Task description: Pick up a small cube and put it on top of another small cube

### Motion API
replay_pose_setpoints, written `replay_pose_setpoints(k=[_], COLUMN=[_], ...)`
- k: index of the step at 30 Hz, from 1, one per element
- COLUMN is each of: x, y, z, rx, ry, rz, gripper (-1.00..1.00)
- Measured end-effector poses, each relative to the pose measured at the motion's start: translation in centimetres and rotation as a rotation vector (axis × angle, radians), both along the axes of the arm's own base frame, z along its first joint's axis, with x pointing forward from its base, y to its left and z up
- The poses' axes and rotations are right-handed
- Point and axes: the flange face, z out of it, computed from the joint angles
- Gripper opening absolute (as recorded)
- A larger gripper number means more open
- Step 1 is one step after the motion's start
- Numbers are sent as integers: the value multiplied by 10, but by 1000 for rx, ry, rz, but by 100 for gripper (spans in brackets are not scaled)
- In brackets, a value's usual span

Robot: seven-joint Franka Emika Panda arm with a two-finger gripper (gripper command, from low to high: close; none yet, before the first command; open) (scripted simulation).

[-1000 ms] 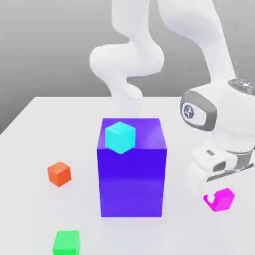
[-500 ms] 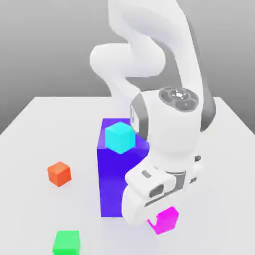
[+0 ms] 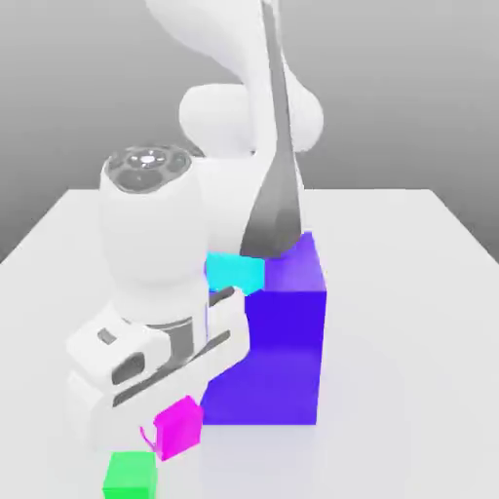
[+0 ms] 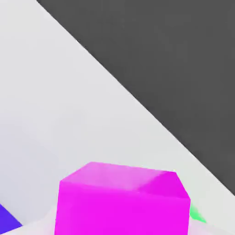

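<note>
The small magenta cube (image 3: 179,427) hangs just above the table at the front, with my gripper (image 3: 166,431) shut on it. The hand view has the same magenta cube (image 4: 121,202) close up. The small green cube (image 3: 130,475) rests on the table at the front edge, just below the magenta cube and slightly toward the exterior view's left. They are close together but apart. A sliver of the green cube (image 4: 197,214) peeks out past the magenta one in the hand view.
A big blue-purple block (image 3: 278,336) stands at mid-table, right beside my hand on the exterior view's right. A cyan cube (image 3: 239,271) sits on its top, partly hidden by my arm. The white table (image 3: 409,322) stretches away toward the exterior view's right.
My hand has swung with the magenta cube from the exterior view's right, across the front of the blue block, to the front left beside the green cube.
</note>
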Motion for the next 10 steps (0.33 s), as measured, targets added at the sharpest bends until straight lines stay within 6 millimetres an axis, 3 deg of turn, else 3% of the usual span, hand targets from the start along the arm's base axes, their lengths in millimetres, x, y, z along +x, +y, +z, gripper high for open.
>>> replay_pose_setpoints(k=[2,6,7,10], x=[-1,-1,-2,-2], y=[-17,-23,-23,-23], z=[0,-46,-55,-55], rx=[1,2,2,2], ry=[-8,-11,-11,-11], rz=[22,30,30,30], gripper=[-100,-100,100,100])
